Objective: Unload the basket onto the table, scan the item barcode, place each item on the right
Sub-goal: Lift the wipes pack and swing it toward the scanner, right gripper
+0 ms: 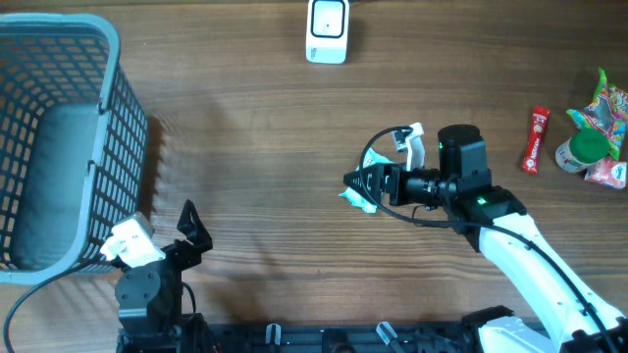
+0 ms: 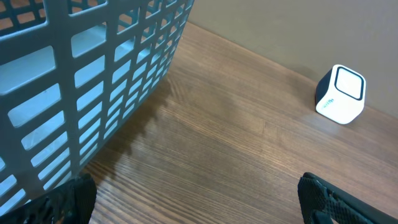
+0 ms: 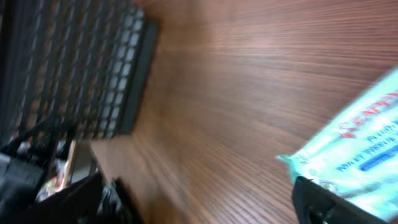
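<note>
I am looking at the right gripper (image 1: 355, 184), near the middle of the brown wooden table (image 1: 255, 147). Its jaws are standing wide apart and are gripping nothing. In the right wrist view one black finger (image 3: 323, 199) is sitting at the lower right and the other at the lower left, with bare wood between them. A pale teal soft plastic packet (image 3: 354, 143) is lying flat on the table, with its near edge meeting the lower-right finger. From overhead, the packet is showing partly under the gripper head.

The packet is carrying a line of red lettering and a blue oval label with pale text. The picture is blurring both and I cannot read them. I am not seeing a barcode on the face that shows.

The left gripper (image 1: 191, 230) is hanging at the near left edge of the table, just beside a grey-blue plastic lattice basket (image 1: 118, 127). Its jaws are also gaping fully and are holding nothing.

A small white cube-shaped scanner (image 1: 327, 29) is standing at the far edge, well apart from the packet. At the far right, a red sachet (image 1: 536, 139), a green-capped bottle (image 1: 587, 147) and a multicoloured wrapper (image 1: 610, 103) are lying close together. The sachet is bearing white print too small to read.
</note>
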`<state>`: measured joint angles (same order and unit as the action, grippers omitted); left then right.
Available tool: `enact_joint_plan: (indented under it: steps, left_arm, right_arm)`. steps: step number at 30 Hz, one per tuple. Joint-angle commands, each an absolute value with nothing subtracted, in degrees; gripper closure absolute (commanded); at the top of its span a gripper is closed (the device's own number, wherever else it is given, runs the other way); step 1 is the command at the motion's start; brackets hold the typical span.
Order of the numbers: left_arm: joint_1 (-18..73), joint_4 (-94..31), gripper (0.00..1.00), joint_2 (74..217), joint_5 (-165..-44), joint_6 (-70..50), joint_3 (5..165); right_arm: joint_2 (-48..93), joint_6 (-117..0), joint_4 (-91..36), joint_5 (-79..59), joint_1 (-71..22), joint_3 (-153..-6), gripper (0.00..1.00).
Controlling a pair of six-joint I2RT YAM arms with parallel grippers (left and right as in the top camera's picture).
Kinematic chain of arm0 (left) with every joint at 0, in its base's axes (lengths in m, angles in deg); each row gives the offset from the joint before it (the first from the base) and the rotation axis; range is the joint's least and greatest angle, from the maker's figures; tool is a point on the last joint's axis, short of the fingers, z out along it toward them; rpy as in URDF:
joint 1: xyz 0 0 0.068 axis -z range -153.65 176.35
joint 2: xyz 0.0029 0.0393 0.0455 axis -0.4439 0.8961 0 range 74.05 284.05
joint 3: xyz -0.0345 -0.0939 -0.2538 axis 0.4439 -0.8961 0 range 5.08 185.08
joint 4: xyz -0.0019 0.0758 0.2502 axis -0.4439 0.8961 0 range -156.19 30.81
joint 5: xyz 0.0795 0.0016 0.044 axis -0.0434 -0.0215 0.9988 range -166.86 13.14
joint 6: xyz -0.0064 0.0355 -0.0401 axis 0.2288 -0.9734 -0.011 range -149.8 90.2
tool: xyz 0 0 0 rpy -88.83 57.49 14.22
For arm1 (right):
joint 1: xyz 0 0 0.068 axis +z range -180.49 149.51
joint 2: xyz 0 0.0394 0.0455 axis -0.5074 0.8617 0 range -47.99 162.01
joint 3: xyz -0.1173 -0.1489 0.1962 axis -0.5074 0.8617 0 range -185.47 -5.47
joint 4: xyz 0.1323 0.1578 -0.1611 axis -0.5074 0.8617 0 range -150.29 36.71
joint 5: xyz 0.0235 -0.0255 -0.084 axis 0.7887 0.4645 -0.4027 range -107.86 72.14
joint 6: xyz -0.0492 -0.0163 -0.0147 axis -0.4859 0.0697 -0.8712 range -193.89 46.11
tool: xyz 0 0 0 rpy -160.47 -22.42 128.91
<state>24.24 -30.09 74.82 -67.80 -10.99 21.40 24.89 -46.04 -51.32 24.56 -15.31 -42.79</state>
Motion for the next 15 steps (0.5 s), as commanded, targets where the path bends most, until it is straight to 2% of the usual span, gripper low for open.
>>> enact_joint_plan:
  steps: [1,3,6,8,9,11,12,15]
  left_arm:
    - [24.0,-30.3,0.00,74.4,-68.3,-10.7,21.2]
    - [24.0,-30.3,0.00,74.4,-68.3,-10.7,21.2]
    - [24.0,-30.3,0.00,74.4,-68.3,-10.7,21.2]
    - [24.0,-30.3,0.00,74.4,-68.3,-10.7,21.2]
    - [24.0,-30.3,0.00,74.4,-68.3,-10.7,21.2]
    - [24.0,-30.3,0.00,74.4,-68.3,-10.7,21.2]
    - [24.0,-30.3,0.00,74.4,-68.3,-10.7,21.2]
    - [24.0,-30.3,0.00,74.4,-68.3,-10.7,21.2]
  right_arm:
    - [25.0,-31.7,-49.5,6.3,-14.8,-43.4,0.00]
    - [25.4,-26.5,-44.4,-2.3,-14.4,-43.4,0.01]
    - [30.6,-27.5,-38.4,-4.1,-14.3,-43.4,0.01]
    - [34.6,-27.4,-36.5,-5.5,-13.2,-44.3,0.11]
    - [35.6,-27.3,-32.2,-8.3,-12.1,-47.3,0.11]
    - [36.0,-26.3,-19.4,-14.6,-10.3,-56.7,0.00]
    - [36.1,-26.5,-10.9,-17.1,-9.4,-64.5,0.01]
    - [36.1,-30.6,-10.9,-14.6,-8.2,-71.6,0.00]
